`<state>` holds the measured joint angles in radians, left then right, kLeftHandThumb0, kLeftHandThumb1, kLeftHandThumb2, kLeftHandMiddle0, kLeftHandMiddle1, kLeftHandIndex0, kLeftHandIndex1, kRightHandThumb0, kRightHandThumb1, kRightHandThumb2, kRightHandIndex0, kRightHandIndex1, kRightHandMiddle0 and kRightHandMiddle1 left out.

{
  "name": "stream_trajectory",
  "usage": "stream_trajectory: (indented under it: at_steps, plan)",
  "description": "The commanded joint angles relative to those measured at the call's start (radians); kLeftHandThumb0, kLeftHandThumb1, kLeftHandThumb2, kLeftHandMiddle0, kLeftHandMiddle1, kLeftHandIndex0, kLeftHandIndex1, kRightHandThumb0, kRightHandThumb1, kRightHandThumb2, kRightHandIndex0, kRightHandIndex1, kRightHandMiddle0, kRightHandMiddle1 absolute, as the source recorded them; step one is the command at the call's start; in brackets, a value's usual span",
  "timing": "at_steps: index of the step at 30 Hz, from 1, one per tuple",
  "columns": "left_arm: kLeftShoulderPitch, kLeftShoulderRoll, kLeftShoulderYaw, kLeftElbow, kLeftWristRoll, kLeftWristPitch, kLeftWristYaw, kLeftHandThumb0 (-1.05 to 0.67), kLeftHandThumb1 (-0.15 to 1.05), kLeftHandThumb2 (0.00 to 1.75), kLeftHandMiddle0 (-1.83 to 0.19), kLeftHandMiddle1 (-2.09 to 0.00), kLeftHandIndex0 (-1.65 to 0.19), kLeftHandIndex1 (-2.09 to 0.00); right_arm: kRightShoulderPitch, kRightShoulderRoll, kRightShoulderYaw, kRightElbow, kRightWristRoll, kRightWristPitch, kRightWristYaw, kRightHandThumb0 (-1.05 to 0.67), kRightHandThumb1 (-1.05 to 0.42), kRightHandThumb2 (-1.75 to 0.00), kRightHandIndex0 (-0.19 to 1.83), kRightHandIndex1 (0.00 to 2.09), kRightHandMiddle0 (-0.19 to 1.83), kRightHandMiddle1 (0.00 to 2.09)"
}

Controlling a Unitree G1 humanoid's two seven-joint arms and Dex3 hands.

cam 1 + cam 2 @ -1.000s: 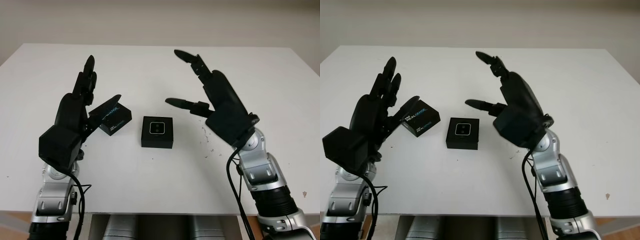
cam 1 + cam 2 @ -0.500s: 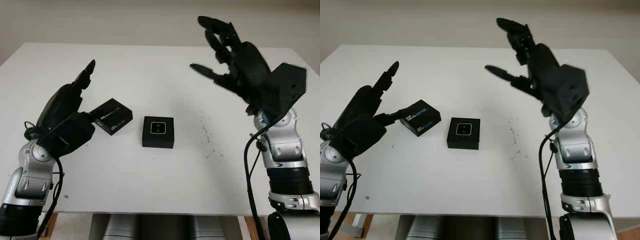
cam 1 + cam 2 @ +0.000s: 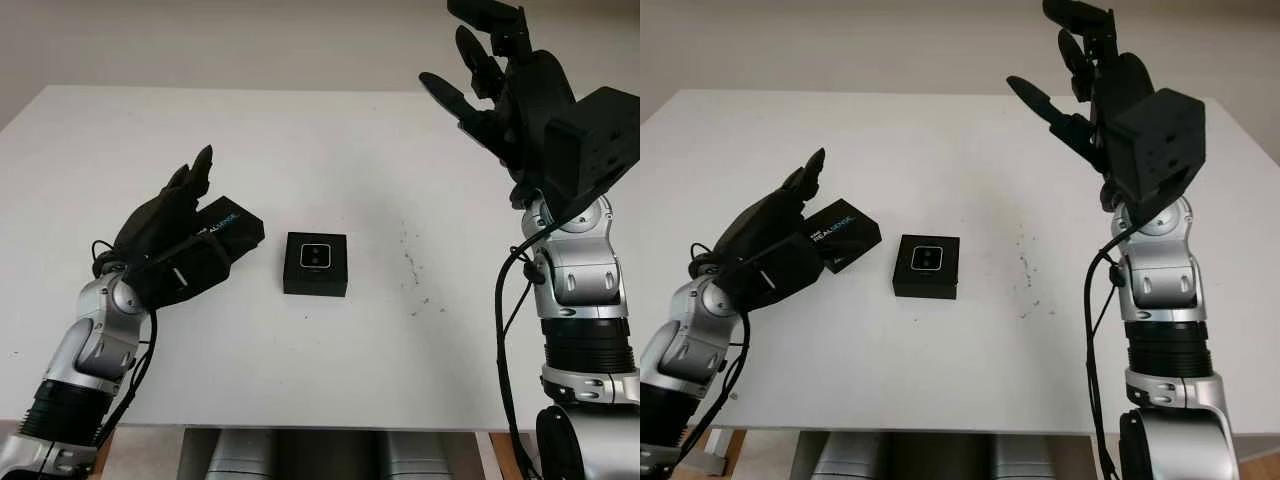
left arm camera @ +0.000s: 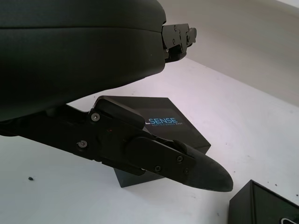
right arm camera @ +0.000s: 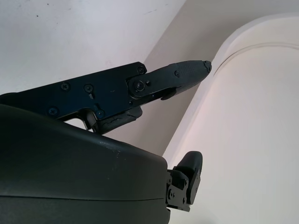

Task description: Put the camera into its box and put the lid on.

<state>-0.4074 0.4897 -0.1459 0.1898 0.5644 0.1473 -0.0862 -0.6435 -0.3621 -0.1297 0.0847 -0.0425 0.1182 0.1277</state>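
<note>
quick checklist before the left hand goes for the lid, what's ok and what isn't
1. Camera seated in its box: ok.
2. Lid on the table, apart from the box: ok.
3. Left hand at the lid: ok, right beside it.
4. Left hand gripping the lid: not yet, hand is open.
5. Right hand out of the way: ok, raised high, open.
6. Lid on the box: not ok, not yet done.
</note>
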Motion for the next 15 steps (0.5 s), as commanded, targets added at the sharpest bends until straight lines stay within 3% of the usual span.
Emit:
stream_trajectory:
  at_steps: [1,15]
  plan:
    - [-0.028,-0.008,-0.018,0.032,0.014,-0.007,0.013,-0.96,1.05,0.07,0.19,-0.04,0.19,0.0,0.007,-0.016,0.004,-0.003,-0.011,-0.013,0.001,-0.67,-1.05,-0.11,0.13,0.07,-0.19,0.98]
    - [-0.088,-0.003,-0.076,0.202,0.091,-0.062,0.12,-0.94,1.04,0.06,0.16,-0.06,0.19,0.0,0.016,-0.016,0.004,-0.002,-0.016,-0.001,0.019,-0.67,-1.05,-0.1,0.13,0.06,-0.18,1.01]
